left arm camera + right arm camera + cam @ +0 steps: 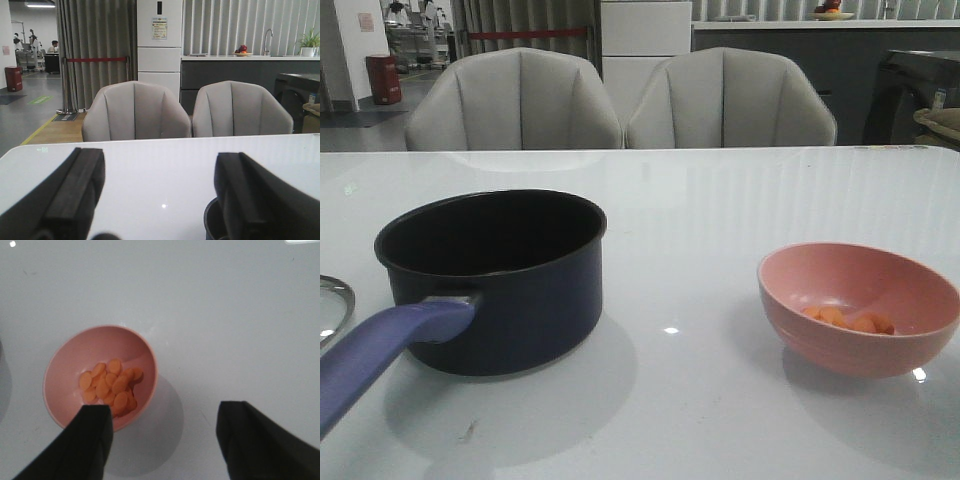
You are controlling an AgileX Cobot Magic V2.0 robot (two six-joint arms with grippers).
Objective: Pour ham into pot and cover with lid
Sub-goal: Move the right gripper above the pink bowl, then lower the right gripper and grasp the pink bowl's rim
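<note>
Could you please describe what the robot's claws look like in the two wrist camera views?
Only the fingers show. The left claw has two matte black, blocky fingers with flat, ridged faces. The right claw has two black fingers that taper to squared tips. No cables, markings or arm links are visible in any view.

A glossy white table (pixel 720 200) carries the pot (pixel 520 290) toward its left side and a pink bowl (pixel 860 320) toward the right, well apart. The lid (pixel 332 305) lies at the left edge, beside the pot.

The dark navy round saucepan (pixel 492 275) sits at the frame's left. The pink round bowl (pixel 860 318) sits lower right, holding small orange ham pieces (pixel 848 320). The steel-rimmed glass lid (pixel 332 308) lies at the left edge.
</note>
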